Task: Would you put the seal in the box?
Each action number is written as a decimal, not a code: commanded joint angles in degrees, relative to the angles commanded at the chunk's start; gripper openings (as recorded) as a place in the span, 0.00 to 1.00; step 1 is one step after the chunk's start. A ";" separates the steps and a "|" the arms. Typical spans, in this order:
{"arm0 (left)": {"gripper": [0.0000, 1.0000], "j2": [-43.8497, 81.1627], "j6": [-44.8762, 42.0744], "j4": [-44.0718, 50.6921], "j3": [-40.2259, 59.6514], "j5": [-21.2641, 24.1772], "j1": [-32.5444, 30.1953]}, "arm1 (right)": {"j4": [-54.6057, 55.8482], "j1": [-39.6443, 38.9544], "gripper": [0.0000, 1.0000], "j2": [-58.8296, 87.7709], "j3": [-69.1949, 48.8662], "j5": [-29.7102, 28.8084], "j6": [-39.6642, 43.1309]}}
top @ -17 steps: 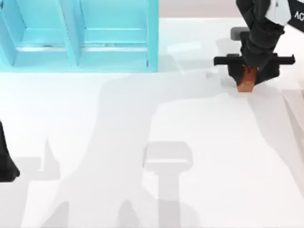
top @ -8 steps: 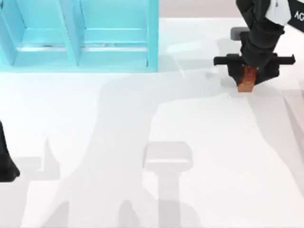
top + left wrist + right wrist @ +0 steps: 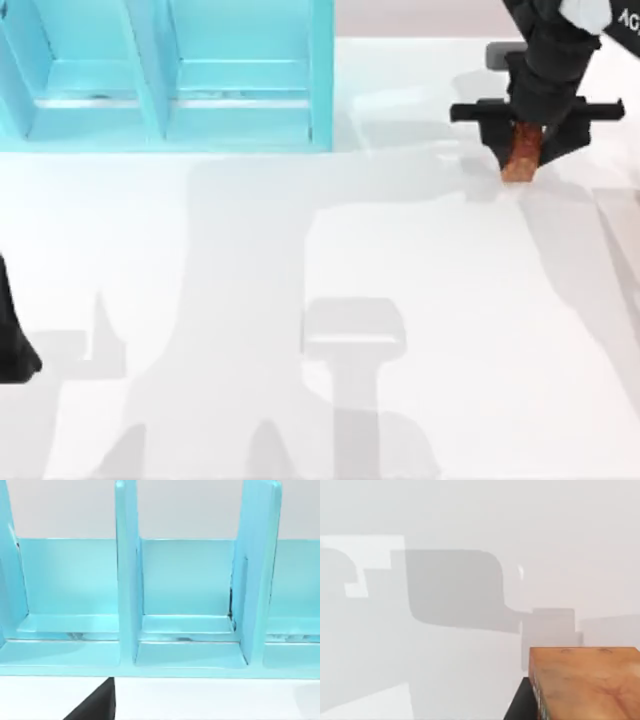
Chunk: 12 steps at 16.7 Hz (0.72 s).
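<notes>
Overhead arrangement at the far right of the white table (image 3: 420, 250). The right gripper (image 3: 522, 150) hung near the table's far right edge, its two dark fingers closed on the seal (image 3: 520, 158), a small red-brown rectangular block whose lighter orange-tan end pointed down, clear of the surface. From the right wrist camera the seal (image 3: 585, 682) appeared as a flat, speckled orange-brown face with a square edge, with smooth white table beyond it. The box (image 3: 170, 75), a glossy light-blue unit with upright dividers forming open compartments, stood at the far left, well apart from the seal; a broad bare stretch of table lay between them. The left wrist camera faced the box (image 3: 190, 605) and its compartments head-on. The left arm (image 3: 15, 340) sat parked at the left edge.
</notes>
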<state>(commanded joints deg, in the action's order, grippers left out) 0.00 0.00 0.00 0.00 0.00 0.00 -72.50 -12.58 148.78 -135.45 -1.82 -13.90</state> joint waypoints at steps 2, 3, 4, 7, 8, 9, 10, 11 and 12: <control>1.00 0.00 0.00 0.00 0.00 0.00 0.00 | -5.40 0.02 0.00 1.67 -7.93 -0.04 -0.01; 1.00 0.00 0.00 0.00 0.00 0.00 0.00 | -8.26 0.03 0.00 2.50 -12.34 -0.06 -0.01; 1.00 0.00 0.00 0.00 0.00 0.00 0.00 | -11.12 0.05 0.00 3.30 -16.59 -0.07 0.00; 1.00 0.00 0.00 0.00 0.00 0.00 0.00 | -18.84 0.14 0.00 5.21 -26.27 -0.11 0.04; 1.00 0.00 0.00 0.00 0.00 0.00 0.00 | -20.75 0.17 0.00 5.64 -28.31 -0.11 0.05; 1.00 0.00 0.00 0.00 0.00 0.00 0.00 | -22.16 0.20 0.00 5.94 -29.76 -0.11 0.05; 1.00 0.00 0.00 0.00 0.00 0.00 0.00 | -22.96 0.22 0.00 6.12 -30.60 -0.11 0.06; 1.00 0.00 0.00 0.00 0.00 0.00 0.00 | -23.18 0.23 0.00 6.16 -30.84 -0.11 0.06; 1.00 0.00 0.00 0.00 0.00 0.00 0.00 | -23.18 0.23 0.00 6.16 -30.84 -0.11 0.06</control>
<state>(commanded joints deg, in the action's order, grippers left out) 0.00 0.00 0.00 0.00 0.00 0.00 -95.68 -12.35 154.94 -166.29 -1.93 -13.84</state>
